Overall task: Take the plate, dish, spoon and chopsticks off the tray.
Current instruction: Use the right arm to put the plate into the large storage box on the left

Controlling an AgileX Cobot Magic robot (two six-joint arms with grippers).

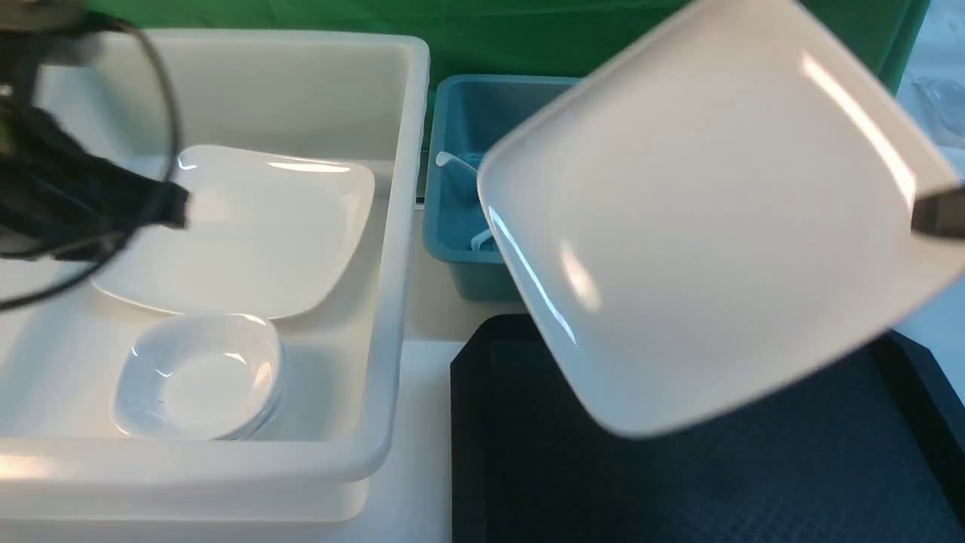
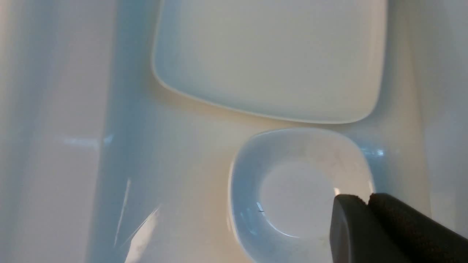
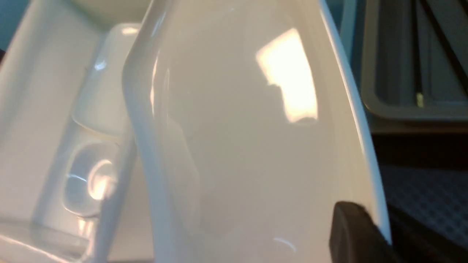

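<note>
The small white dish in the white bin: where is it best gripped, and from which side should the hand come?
Best grip the small dish by its raised rim, one finger inside, one outside, coming from above. It sits upright, low in the white bin, whose walls block a sideways approach; avoid the edge beside the bin's large plate.

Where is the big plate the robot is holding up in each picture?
Front: plate at right, tilted, above the tray.
Left wrist: not in it; that one is the second plate, in the bin.
Right wrist: fills the middle.
Shared landmark: the small dish in the bin.
</note>
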